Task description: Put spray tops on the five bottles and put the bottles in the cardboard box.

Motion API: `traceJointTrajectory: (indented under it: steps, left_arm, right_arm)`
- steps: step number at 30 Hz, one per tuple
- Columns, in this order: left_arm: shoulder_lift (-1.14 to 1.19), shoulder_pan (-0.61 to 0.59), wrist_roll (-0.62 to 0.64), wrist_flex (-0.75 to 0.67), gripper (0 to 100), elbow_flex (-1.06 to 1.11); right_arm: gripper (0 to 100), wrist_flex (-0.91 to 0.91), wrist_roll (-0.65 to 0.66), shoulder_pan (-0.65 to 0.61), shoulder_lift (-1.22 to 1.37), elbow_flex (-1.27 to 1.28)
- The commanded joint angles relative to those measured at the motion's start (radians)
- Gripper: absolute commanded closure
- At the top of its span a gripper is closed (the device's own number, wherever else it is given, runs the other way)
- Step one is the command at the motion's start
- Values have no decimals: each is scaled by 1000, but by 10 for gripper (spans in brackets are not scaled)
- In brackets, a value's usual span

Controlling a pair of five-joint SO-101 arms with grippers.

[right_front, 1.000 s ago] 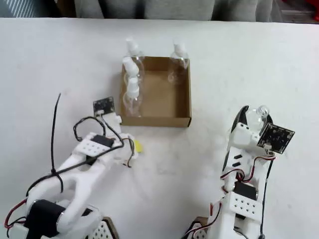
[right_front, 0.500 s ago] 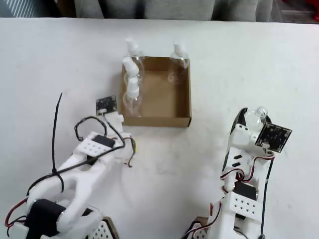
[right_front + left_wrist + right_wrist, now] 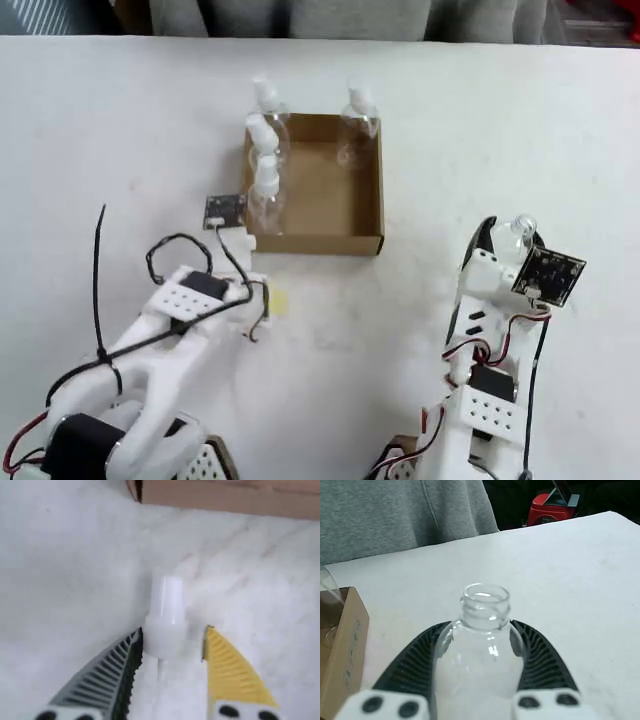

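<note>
A white spray top (image 3: 165,615) sits on the table between my left gripper's (image 3: 173,629) fingers. The dark finger (image 3: 125,665) touches it, while a gap remains at the yellow finger (image 3: 225,670), so this gripper is open. In the high view my left gripper (image 3: 272,300) is just in front of the cardboard box (image 3: 315,243). My right gripper (image 3: 482,626) is shut on a clear bottle (image 3: 482,645) with a bare, open neck. It holds that bottle (image 3: 520,232) upright to the right of the box. Capped bottles (image 3: 265,185) stand in the box: three along its left wall, one (image 3: 357,125) at the far right corner.
The box's front wall (image 3: 225,495) lies just beyond the spray top, and its corner (image 3: 345,650) shows in the right wrist view. A person in grey (image 3: 405,515) sits behind the table's far edge. Bare white tabletop (image 3: 400,310) lies between the two arms.
My left arm has shifted right and slightly toward the box, its black cable swinging with it. The right arm with the bottle has hardly moved.
</note>
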Motion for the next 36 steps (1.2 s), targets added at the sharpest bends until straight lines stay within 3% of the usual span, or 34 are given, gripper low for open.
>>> traceJointTrajectory:
  steps: [1,8,13,29,36]
  left_arm:
    - [-39,4,-14,9,724,-9]
    - [-38,-15,-15,43,806,-57]
    - [-38,-48,-103,132,809,-130]
    - [-30,-44,-107,163,809,-164]
    - [176,-50,-107,244,810,-315]
  right_arm:
    - [984,7,18,-7,-16,9]
    - [984,7,18,-7,-16,9]
    - [984,7,18,-7,-16,9]
    - [984,7,18,-7,-16,9]
    - [984,7,18,-7,-16,9]
